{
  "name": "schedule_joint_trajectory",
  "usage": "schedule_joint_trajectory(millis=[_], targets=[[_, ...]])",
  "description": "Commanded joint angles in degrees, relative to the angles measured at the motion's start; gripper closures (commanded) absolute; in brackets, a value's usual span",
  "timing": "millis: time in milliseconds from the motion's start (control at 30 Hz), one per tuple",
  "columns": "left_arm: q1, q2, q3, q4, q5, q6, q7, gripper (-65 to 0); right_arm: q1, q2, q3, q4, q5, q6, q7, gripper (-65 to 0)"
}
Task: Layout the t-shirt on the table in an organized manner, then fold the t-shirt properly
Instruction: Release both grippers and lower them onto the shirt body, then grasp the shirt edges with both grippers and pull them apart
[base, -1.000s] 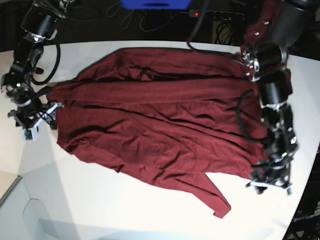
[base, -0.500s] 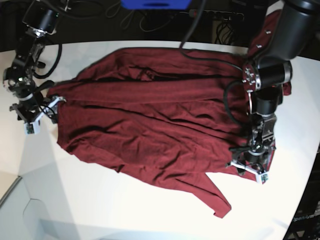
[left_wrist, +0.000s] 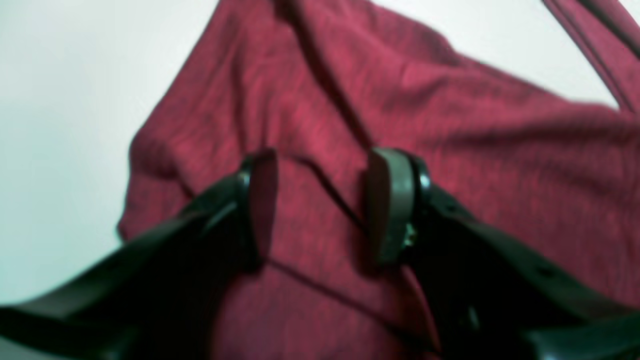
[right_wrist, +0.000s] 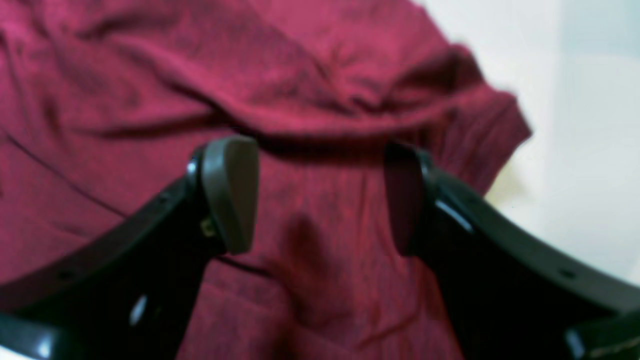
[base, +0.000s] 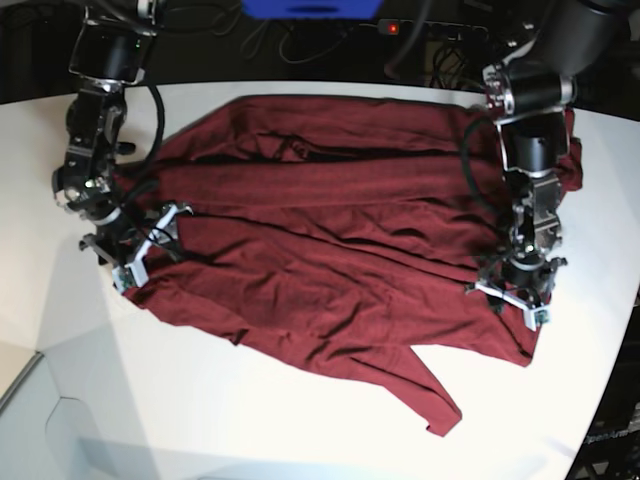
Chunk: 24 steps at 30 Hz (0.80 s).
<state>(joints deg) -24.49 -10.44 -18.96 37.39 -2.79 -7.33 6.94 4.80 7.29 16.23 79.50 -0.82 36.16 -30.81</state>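
The dark red t-shirt (base: 320, 220) lies spread and wrinkled across the white table (base: 300, 420), with one sleeve trailing toward the front (base: 435, 400). My left gripper (base: 510, 298) hovers open over the shirt's right edge. In the left wrist view its fingers (left_wrist: 390, 205) straddle fabric (left_wrist: 450, 125) without pinching it, and white table (left_wrist: 60, 100) shows beside them. My right gripper (base: 140, 255) stands open over the shirt's left edge. In the right wrist view, the gripper (right_wrist: 320, 197) is above a creased fold (right_wrist: 150, 75) near the cloth's border, with table (right_wrist: 575, 150) beyond.
A blue box (base: 310, 8), a power strip with a red light (base: 392, 27) and cables lie behind the table's far edge. The curved table edge runs along the front left (base: 20, 380) and down the right side (base: 610, 400).
Both arms have moved inward onto the shirt: the left gripper went from the front right table area up onto the right edge, the right gripper shifted from the bare table onto the left edge. Jaws kept their width.
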Motion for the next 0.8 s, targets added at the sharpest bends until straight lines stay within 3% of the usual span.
schedule_joint_trajectory(millis=[0,333,767], targets=[[-0.3,-0.4,0.0,0.6,-0.1,0.3,1.2,-28.4,0.7,0.8,0.2,0.1,0.9,0.0,1.0,-39.7],[7.7,-2.5,-0.1,7.4,-0.1,0.2,2.1,-28.4,-6.2,4.3,0.2,0.6,0.9,0.0,1.1,-39.5],[15.5,-3.1,-0.2,33.9,-0.8,0.2,15.7,-28.4,-12.6,4.5,0.2,12.8,0.9,0.1,0.6,-39.4]])
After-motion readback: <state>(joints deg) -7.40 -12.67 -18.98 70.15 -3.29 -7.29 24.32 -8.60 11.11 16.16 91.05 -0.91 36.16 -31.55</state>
